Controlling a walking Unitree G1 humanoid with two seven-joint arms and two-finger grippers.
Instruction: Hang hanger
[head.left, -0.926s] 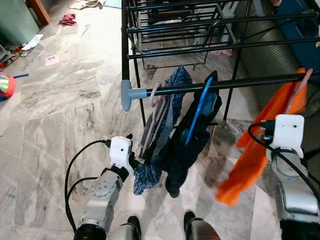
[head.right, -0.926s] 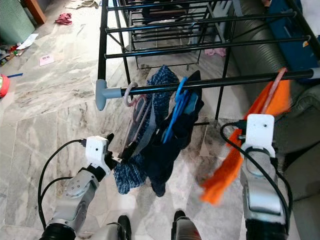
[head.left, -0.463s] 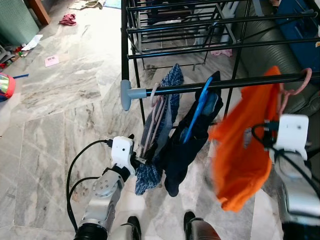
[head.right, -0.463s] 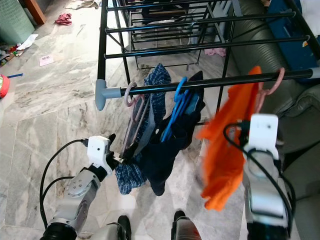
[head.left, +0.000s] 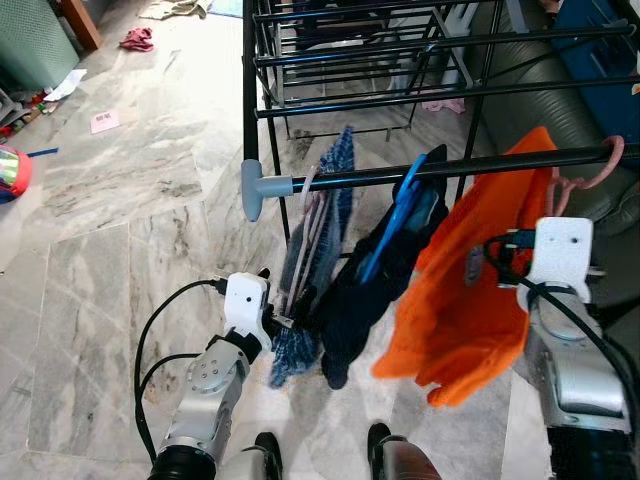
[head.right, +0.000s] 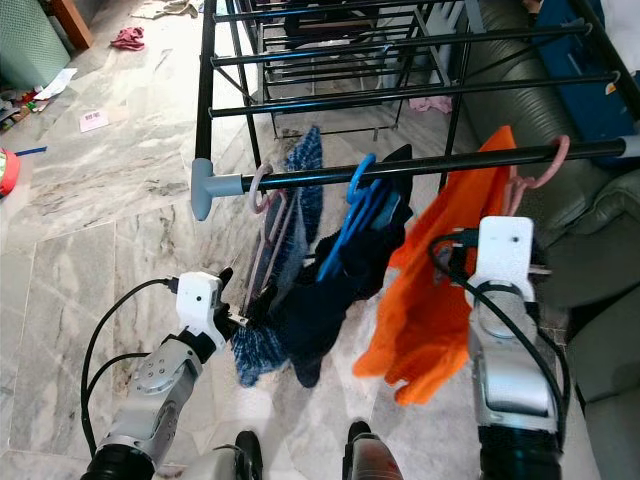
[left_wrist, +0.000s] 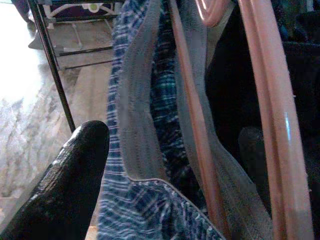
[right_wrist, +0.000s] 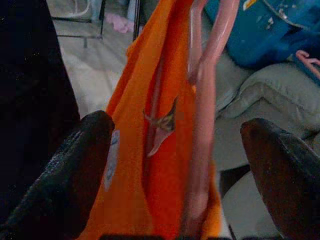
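A black rail (head.left: 480, 165) carries three hangers. At its right end a pink hanger's hook (head.left: 600, 168) sits over the rail, and an orange garment (head.left: 470, 290) on it swings out to the left. My right gripper (right_wrist: 177, 125) is open, one finger on each side of that pink hanger (right_wrist: 205, 100) and the orange cloth. A blue hanger (head.left: 400, 205) holds a dark garment (head.left: 360, 290) at mid rail. Left of it a pink hanger (left_wrist: 195, 115) carries a blue plaid garment (head.left: 325, 210). My left gripper (left_wrist: 172, 134) is open around the lower part of that hanger.
A black drying rack (head.left: 350, 60) stands behind the rail. A grey sofa (head.left: 540, 110) with a blue bag (head.left: 610, 60) is on the right. The rail ends in a grey cap (head.left: 255, 190). A red cloth (head.left: 136, 38) and a pink paper (head.left: 104, 121) lie on the marble floor far left.
The orange garment's hanger turned on the rail, and the garment swung left toward the dark one. The plaid garment turned edge-on. My left gripper stayed put.
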